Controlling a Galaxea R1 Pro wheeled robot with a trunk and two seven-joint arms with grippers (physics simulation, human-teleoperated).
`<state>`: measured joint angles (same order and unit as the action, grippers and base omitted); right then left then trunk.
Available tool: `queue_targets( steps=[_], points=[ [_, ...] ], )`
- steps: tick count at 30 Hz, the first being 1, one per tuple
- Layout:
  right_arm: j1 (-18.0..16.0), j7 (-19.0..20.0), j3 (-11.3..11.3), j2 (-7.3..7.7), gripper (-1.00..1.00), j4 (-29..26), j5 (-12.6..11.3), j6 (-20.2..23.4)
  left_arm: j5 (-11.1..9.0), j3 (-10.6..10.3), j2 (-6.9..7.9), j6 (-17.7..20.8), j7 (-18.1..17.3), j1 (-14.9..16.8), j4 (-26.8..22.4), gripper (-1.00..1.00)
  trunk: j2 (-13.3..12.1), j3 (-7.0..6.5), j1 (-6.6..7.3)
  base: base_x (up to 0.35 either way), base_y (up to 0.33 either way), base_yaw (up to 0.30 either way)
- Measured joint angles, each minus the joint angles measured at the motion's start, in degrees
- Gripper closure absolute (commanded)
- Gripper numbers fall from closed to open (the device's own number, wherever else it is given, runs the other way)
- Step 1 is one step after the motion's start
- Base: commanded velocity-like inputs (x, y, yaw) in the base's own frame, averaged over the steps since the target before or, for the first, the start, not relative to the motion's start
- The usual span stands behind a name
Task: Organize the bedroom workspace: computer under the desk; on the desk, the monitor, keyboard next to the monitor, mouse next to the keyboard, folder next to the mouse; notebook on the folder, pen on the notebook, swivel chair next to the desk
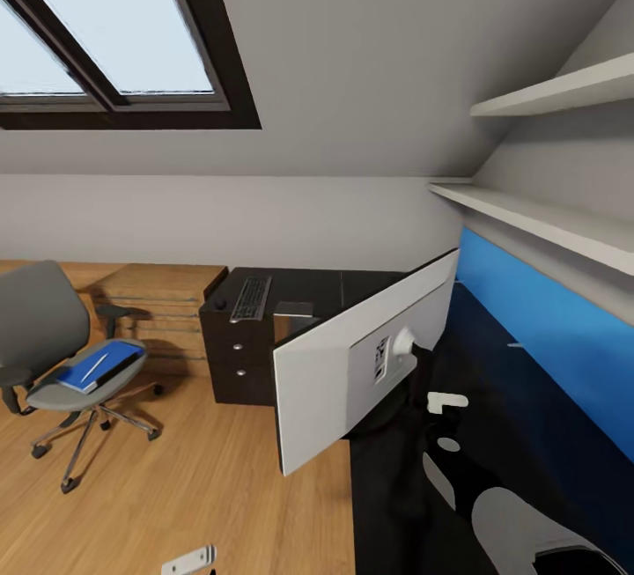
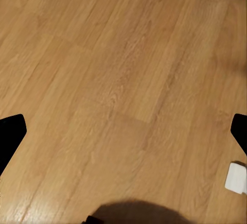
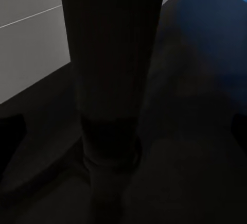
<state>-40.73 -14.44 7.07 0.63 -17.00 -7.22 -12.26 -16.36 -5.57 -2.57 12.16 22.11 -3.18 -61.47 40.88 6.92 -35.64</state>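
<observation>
The monitor (image 1: pixel 352 368) stands on the black desk (image 1: pixel 387 504) with its pale back towards me. Past it on the desk lie the keyboard (image 1: pixel 251 298), the mouse (image 1: pixel 218 303) and a grey notebook (image 1: pixel 295 309). The swivel chair (image 1: pixel 48 337) stands on the floor at left, apart from the desk, with the blue folder (image 1: pixel 92 366) on its seat; a thin white streak on it may be the pen. The computer is only partly in view. My right gripper (image 3: pixel 123 126) is open low over the desk, with a dark upright column, probably the monitor's stand (image 3: pixel 110 69), between its fingers. My left gripper (image 2: pixel 123 131) hangs open over bare floor.
A wooden chest of drawers (image 1: pixel 163 302) stands against the far wall behind the chair. The blue back panel (image 1: pixel 546 320) and two white shelves (image 1: pixel 546 223) line the desk's right side. A small white object (image 1: pixel 189 560) lies on the wood floor near me.
</observation>
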Motion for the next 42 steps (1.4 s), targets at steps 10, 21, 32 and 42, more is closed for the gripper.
queue_targets(
  steps=[10, 21, 32, 42],
  points=[
    [0.0, 0.0, 0.0, 0.03, -1.0, 0.0, 0.0, 0.0, 0.0, 0.0, 0.0, 0.0, -0.1, 0.0, 0.3, -1.0, 0.0, 0.0, 0.01, 0.087, -0.002, 0.0],
    [0.0, 0.0, 0.0, 0.03, -1.0, 0.0, 0.0, 0.0, 0.0, 0.0, 0.0, 0.0, -0.1, 0.0, 0.3, -1.0, 0.0, 0.0, 0.0, 0.055, 0.0, 0.0],
    [0.0, 0.0, 0.0, 0.1, -1.0, 0.0, 0.0, 0.0, 0.0, 0.0, 0.0, 0.0, -0.1, 0.0, 0.4, -1.0, 0.0, 0.0, 0.0, 0.036, 0.0, 0.0],
    [0.0, 0.0, 0.0, 0.12, -1.0, -0.1, 0.0, 0.0, 0.0, 0.0, -0.08, 0.0, -0.1, 0.0, 0.4, -1.0, 0.0, 0.0, 0.0, 0.021, 0.0, 0.0]
  ],
)
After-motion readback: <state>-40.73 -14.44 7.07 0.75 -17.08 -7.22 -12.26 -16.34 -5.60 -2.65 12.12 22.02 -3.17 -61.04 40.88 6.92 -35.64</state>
